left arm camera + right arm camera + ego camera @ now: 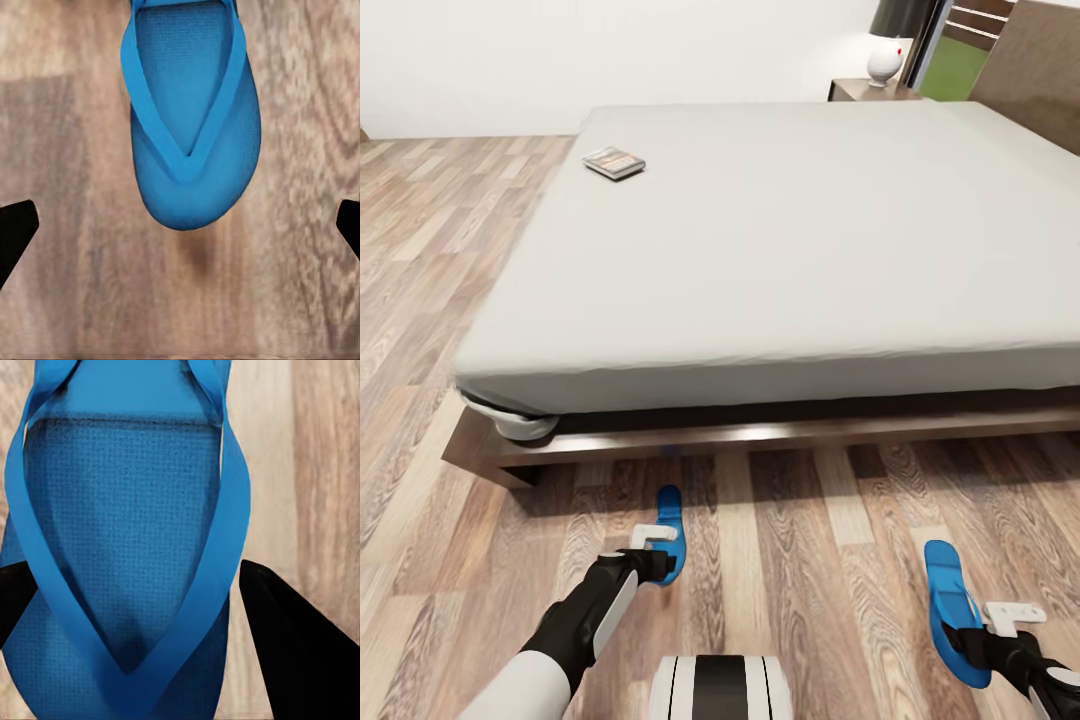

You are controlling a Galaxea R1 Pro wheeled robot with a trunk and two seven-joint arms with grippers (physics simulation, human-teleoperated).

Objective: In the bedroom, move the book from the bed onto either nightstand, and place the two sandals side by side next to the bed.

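Left sandal (191,112): on floor ahead of the spread left gripper (180,225) jaws, long axis running away from them.
Right sandal (124,562): between the right gripper (142,607) jaws, which hold it off the floor; axis aligned.
Nearer arm: right.
Book (614,162): on bed (780,230), well apart.

Left gripper (660,548) fingers spread wide, right gripper (1000,622) fingers narrower

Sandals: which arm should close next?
Probably the left: the right pincer already holds the right sandal, while the left pincer stands wide, short of the left sandal.
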